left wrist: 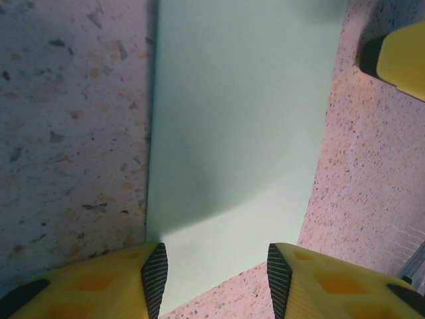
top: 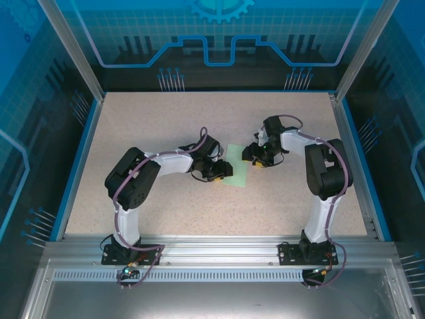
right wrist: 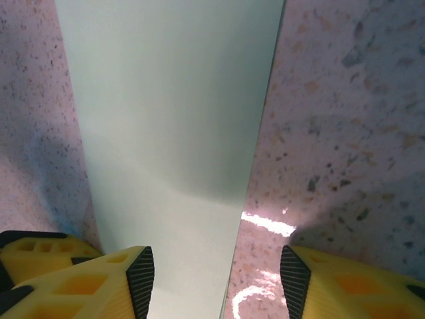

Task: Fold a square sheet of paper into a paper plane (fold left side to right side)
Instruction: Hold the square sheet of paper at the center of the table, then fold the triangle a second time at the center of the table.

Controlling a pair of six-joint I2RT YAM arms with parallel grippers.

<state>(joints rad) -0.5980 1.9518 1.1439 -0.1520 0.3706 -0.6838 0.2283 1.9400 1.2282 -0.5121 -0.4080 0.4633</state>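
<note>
- Two sets of jaws, both standing apart, nothing clamped: the left gripper [left wrist: 217, 282] and the right gripper [right wrist: 217, 282] each show the mint-green sheet of paper [left wrist: 239, 119] in their gap.
- The sheet lies flat on the speckled table [top: 166, 126], a narrow strip near mid-table.
- Left gripper sits at its 9 o'clock, right gripper at its 1 o'clock.

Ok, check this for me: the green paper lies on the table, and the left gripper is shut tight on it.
One thing is wrong: the left gripper is open, not shut. The left wrist view shows its fingers apart over the green paper, which does lie on the table.
</note>
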